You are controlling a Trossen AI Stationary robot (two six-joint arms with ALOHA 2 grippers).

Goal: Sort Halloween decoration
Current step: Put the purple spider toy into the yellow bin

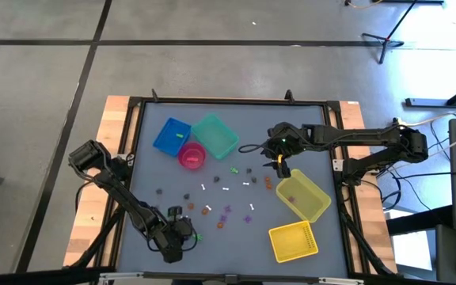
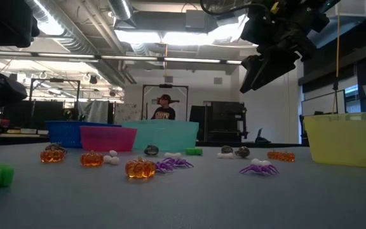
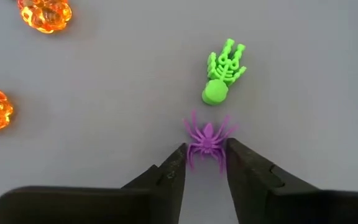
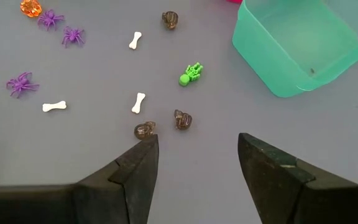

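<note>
While trinkets dot grey table, person beyond, left gripper straddling purple spider, right gripper wide.

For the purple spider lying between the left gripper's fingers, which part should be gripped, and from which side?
Grip the purple spider across its round body, coming straight down from above. It lies flat with thin legs splayed, so only the body looks solid. The left gripper already straddles it, open.

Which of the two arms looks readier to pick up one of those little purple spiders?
The left. Its end effector is down at the table with its fingers on either side of a purple spider. The right end effector hangs open above the table near the teal bin, with no spider between its fingers.
</note>
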